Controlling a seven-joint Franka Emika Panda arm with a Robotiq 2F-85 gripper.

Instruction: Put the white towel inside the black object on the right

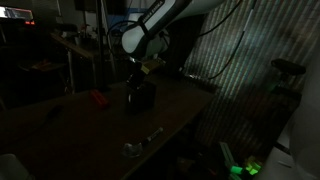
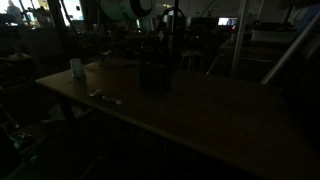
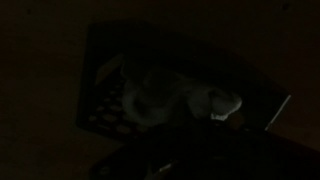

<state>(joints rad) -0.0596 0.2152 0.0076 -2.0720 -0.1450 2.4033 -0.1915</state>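
white towel point(image 3: 163, 96) — crumpled, pale, soft | black object point(image 1: 141, 98) — boxy, dotted sides

Dim light here: the black object point(image 1: 141, 96) is black on a dark brown table point(image 1: 175, 110). Wrist view, the white towel point(image 3: 165, 95) shows pale whitish-grey. Small red thing point(image 1: 97, 99), shiny silvery thing point(image 1: 133, 148), white arm point(image 1: 172, 14), green glow point(image 1: 240, 168).

The arm point(image 1: 160, 22) is glossy white, made of thick rounded segments with a black band at one joint. Below the wrist the gripper point(image 1: 139, 78) is dark (details lost in the gloom)
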